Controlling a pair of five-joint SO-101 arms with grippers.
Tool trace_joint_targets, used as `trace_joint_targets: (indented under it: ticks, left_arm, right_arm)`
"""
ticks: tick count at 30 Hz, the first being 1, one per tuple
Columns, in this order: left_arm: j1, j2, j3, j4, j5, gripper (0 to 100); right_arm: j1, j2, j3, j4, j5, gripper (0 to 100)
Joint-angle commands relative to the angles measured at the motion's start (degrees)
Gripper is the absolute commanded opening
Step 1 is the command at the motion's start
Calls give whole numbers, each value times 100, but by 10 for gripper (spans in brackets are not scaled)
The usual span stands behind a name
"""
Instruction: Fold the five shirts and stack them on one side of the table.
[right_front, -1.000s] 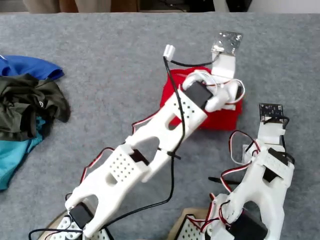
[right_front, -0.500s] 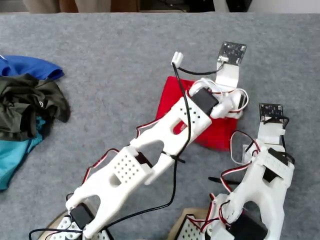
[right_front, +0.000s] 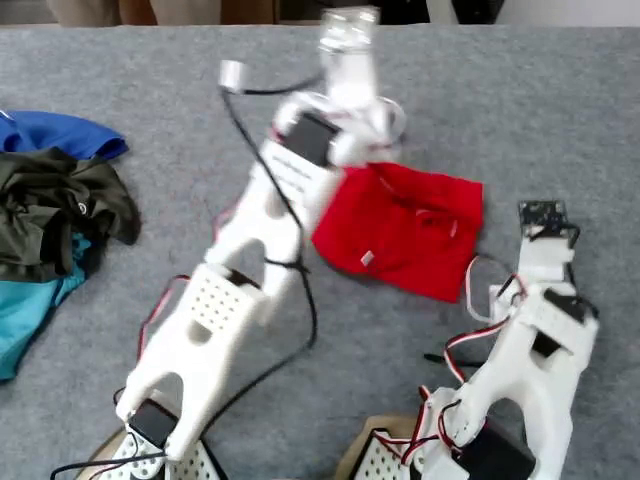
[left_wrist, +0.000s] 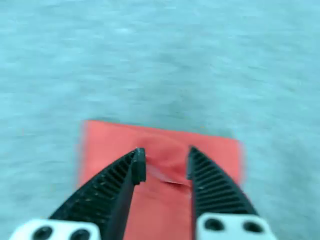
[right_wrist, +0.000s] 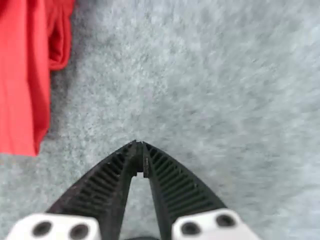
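**Left arm swings off the red shirt**

The left gripper (left_wrist: 164, 162), fingers apart and empty, has swung up from the red shirt (right_front: 400, 235) toward the table's (right_front: 150, 90) far edge. The folded shirt lies right of centre. The right gripper (right_wrist: 140, 150) rests beside it, fingers pressed together.

The table (right_front: 150, 90) has a grey, felt-like top, evenly lit, with only soft shadows. Beyond its far edge runs a narrow strip of the room: tan shapes (right_front: 85, 10) at the left, a dark gap (right_front: 460, 10) in the middle, a white surface (right_front: 570, 10) at the right. A tan board (right_front: 388, 426) lies at the near edge.
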Motion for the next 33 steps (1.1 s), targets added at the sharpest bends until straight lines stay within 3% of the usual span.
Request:
trace_joint_targets:
  ticks: [1,6,10,16,23,28,33]
  left_arm:
    - [-695,-409,-299,545,-149,18]
    - [-1380,-391,-281,976,-343,19]
    - [-1705,-453,-308,985,-527,19]
    - [-1785,-1015,352,1002,-615,19]
    - [-1327,-2721,3059,1002,-633,19]
    - [-1081,-4092,5284,914,-633,19]
    - [-1275,-4919,7411,70,-440,19]
  right_arm:
    - [-224,-66,-1508,1152,88,5]
    - [-1367,-13,-3231,2215,88,5]
    - [-2440,66,-3987,2444,62,5]
    - [-2624,1429,-5385,2497,70,5]
    - [-2879,3978,-7574,3516,352,5]
    - [-3125,4910,-8998,4686,536,5]
    - [-3530,5270,-9385,5468,501,5]
